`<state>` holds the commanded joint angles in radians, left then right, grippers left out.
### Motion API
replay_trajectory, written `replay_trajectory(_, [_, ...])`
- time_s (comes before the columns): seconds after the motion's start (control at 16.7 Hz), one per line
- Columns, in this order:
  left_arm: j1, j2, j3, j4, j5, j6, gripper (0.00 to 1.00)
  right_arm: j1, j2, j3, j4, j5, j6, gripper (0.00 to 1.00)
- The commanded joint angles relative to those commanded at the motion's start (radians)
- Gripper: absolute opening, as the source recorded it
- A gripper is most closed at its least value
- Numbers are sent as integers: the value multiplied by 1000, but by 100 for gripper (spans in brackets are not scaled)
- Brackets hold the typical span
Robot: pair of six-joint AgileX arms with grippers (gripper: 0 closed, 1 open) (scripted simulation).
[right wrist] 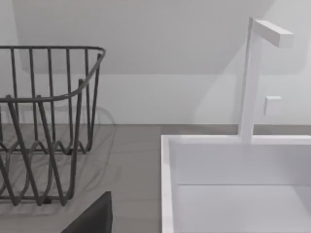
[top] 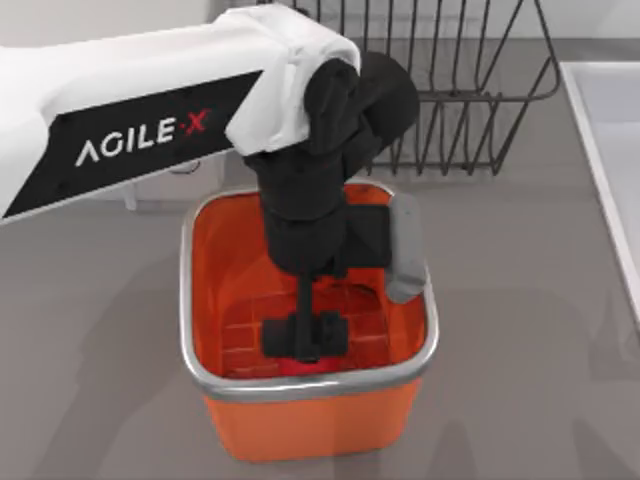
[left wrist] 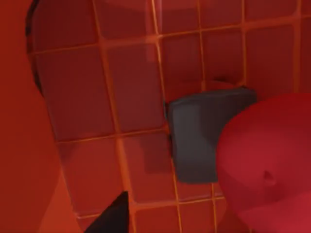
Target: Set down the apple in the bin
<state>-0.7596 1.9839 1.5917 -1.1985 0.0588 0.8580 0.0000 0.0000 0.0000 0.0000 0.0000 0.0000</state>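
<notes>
left hand [top: 305,338] reaches deep inside the bin [top: 300,385], low over its gridded floor; whether its fingers grip the apple [left wrist: 265,160] cannot be told. the apple sits close above the grey square [left wrist: 204,128]. released off-level, it may roll against the wall. beyond stands the dish rack [top: 440,90]; the right arm is parked by the sink [right wrist: 233,184].

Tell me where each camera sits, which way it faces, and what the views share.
Top view: above the table, looking down on the orange bin, the wire rack and the left arm; the left gripper reaches inside the bin.
Left wrist view: on the left arm, inside the bin, facing its gridded floor and the apple; a dark fingertip shows.
Right wrist view: on the right arm, facing the rack, white sink and wall; a dark finger shows.
Shared: bin and apple in top and left wrist; rack in top and right wrist.
</notes>
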Motion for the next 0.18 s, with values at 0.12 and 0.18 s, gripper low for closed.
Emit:
replay_trajectory(0.12, [0, 0, 0, 0, 0, 0, 100, 0, 0, 0, 0, 0, 0, 100])
replay_trajectory(0.18, [0, 0, 0, 0, 0, 0, 100, 0, 0, 0, 0, 0, 0, 100])
